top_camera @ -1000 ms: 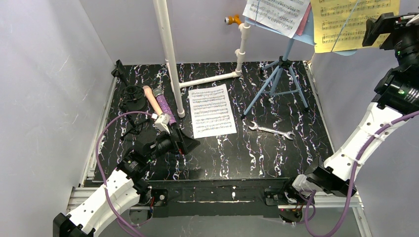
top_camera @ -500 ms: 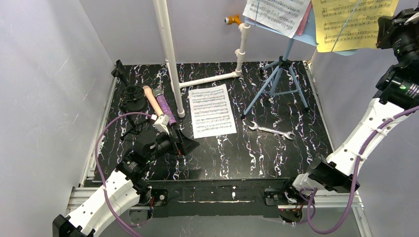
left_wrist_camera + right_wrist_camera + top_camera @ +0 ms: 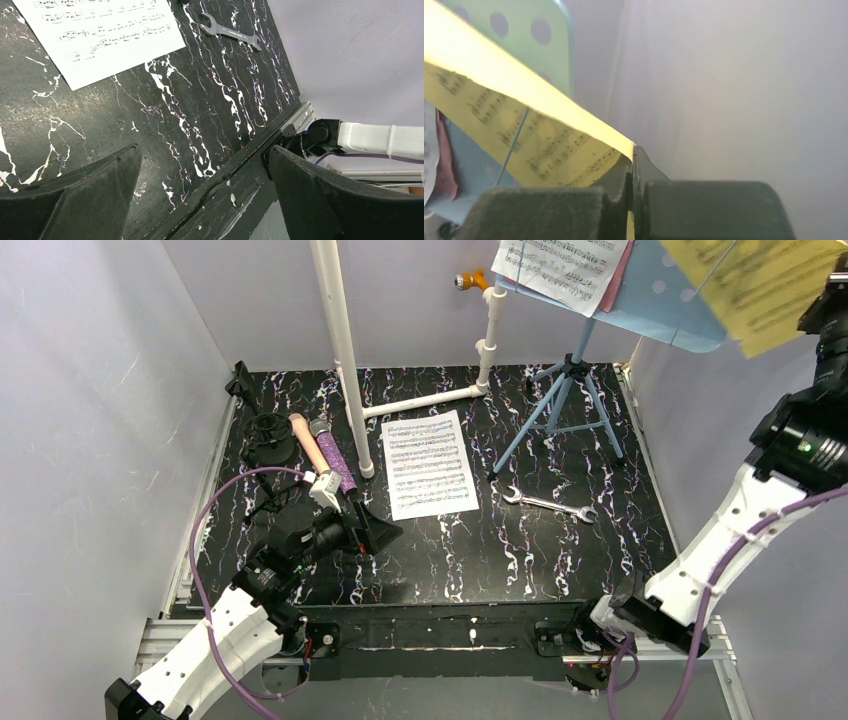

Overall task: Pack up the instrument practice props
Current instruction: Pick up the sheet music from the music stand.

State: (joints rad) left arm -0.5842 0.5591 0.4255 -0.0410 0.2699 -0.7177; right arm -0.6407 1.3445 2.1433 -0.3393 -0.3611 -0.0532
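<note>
My right gripper [image 3: 632, 155] is shut on the corner of a yellow sheet-music page [image 3: 760, 280] [image 3: 524, 135], held tilted up off the light-blue perforated music rack [image 3: 655, 305]. A white page [image 3: 560, 265] still leans on the rack, which stands on tripod legs [image 3: 565, 405]. Another white page [image 3: 428, 462] lies flat mid-table. The peach microphone [image 3: 308, 443] and the purple glitter microphone [image 3: 333, 455] lie side by side at the left, next to the black round-base holder [image 3: 268, 432]. Just in front of them my left gripper [image 3: 375, 532] [image 3: 202, 152] is open and holds nothing.
White plastic pipes [image 3: 340, 350] rise from the table's back, one lying along the surface. A silver wrench [image 3: 548, 504] [image 3: 230, 31] lies right of the flat page. Grey walls close in the left, back and right sides. The black table's front edge [image 3: 250, 155] runs in front of the left gripper.
The right gripper has shut on the yellow page and drawn it up and to the right, tilting it off the rack. The left arm has stayed put.
</note>
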